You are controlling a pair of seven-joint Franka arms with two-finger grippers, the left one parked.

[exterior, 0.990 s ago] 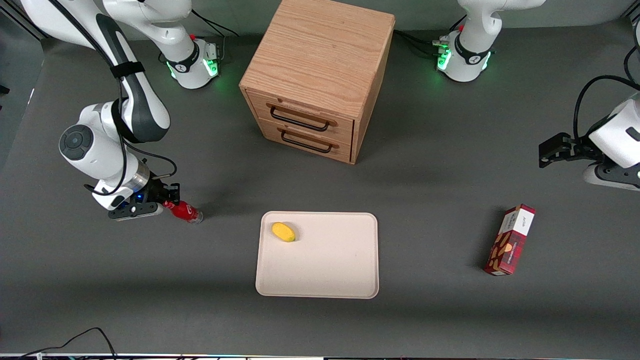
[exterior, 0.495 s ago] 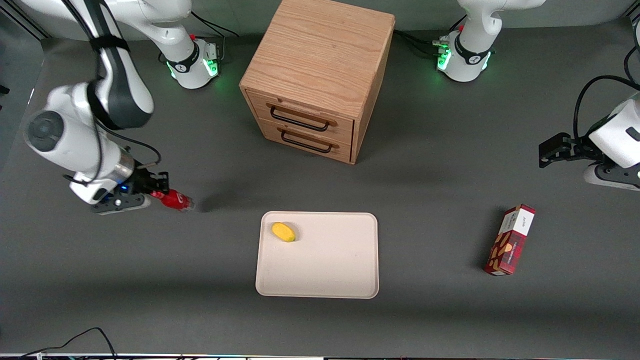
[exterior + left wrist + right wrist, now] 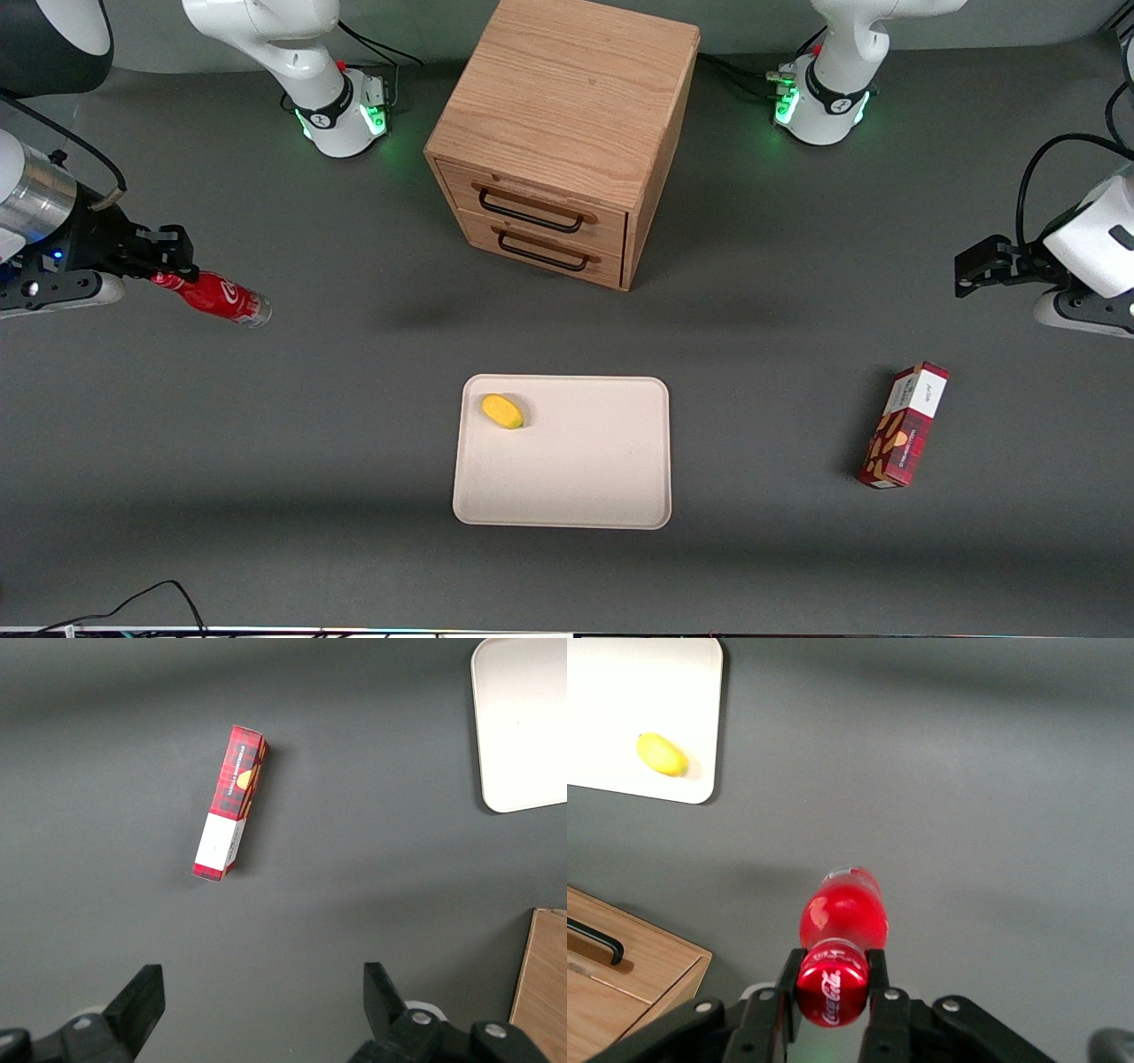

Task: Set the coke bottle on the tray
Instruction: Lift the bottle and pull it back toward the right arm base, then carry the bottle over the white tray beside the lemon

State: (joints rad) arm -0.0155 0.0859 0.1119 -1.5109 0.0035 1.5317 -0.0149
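Nearest the front camera lies the tray [image 3: 567, 478], with a small yellow fruit [image 3: 502, 411] in its eleven o'clock corner. Well apart from it, toward the parked arm's end of the table, lies a red-and-white carton [image 3: 904, 425]. From the tray's middle, out around ten o'clock, the gripper [image 3: 164, 266] hangs above the table, clamped on the neck of the coke bottle [image 3: 213, 298], carried clear of the surface. At twelve o'clock stands the wooden drawer cabinet [image 3: 567, 133].
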